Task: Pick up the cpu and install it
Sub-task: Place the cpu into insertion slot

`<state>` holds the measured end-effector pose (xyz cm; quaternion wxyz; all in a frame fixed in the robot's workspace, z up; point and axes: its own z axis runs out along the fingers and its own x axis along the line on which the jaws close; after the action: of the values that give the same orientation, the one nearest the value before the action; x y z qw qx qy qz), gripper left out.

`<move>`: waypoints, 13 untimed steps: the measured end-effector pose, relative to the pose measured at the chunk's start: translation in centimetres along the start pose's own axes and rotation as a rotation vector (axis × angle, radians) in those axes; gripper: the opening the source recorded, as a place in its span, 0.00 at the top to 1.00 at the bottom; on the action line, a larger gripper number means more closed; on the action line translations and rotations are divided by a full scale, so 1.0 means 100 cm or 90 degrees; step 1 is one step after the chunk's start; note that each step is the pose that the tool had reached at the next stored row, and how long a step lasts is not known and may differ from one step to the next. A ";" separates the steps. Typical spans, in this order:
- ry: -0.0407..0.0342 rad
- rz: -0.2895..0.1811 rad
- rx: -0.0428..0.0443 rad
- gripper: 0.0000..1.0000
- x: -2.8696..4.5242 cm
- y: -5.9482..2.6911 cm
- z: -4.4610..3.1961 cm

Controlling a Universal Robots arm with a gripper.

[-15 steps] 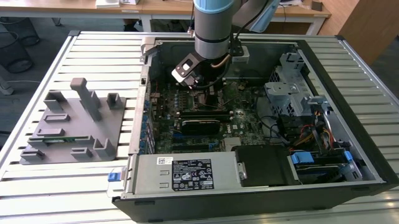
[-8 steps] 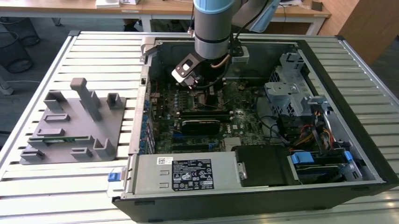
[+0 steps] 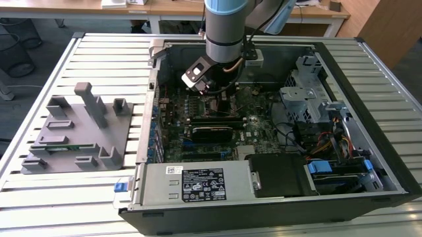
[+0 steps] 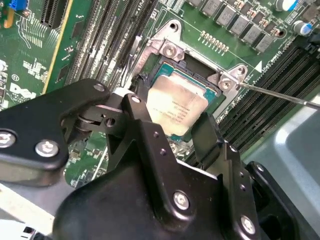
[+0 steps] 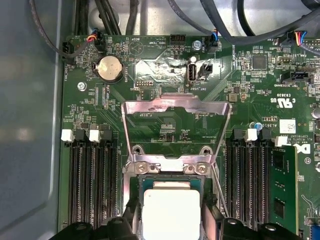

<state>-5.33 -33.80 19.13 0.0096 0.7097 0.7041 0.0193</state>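
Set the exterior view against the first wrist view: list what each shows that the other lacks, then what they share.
Exterior view's own: the arm reaching down into the open computer case, the slatted table, and a grey parts holder on it at the exterior view's left.

First wrist view's own: the cpu in its socket between the gripper fingers, the swung-open socket frame, and a coin cell.

Shared: the green motherboard with its black memory slots.
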 end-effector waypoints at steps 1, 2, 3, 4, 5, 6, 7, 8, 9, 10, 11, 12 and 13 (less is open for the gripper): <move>0.0002 0.000 0.0001 0.38 0.0000 0.0000 -0.0005; 0.0006 0.000 0.0000 0.38 0.0000 0.0000 -0.0014; 0.0009 0.000 0.0000 0.38 0.0000 0.0001 -0.0028; 0.0009 0.000 0.0001 0.38 0.0001 0.0002 -0.0045; 0.0010 0.000 0.0000 0.38 0.0001 0.0003 -0.0060; 0.0011 0.000 0.0000 0.38 0.0001 0.0003 -0.0074; 0.0011 0.000 0.0000 0.38 0.0001 0.0004 -0.0089; 0.0010 0.000 0.0001 0.38 0.0002 0.0004 -0.0106; 0.0010 0.000 0.0003 0.38 0.0002 0.0005 -0.0121; 0.0010 0.000 0.0005 0.40 0.0002 0.0005 -0.0136; 0.0010 0.000 0.0006 0.46 0.0003 0.0006 -0.0148; 0.0010 0.000 0.0008 0.46 0.0003 0.0007 -0.0160; 0.0011 0.000 0.0009 0.53 0.0003 0.0007 -0.0173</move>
<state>-5.33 -33.79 20.86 0.0085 0.7098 0.7041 0.0195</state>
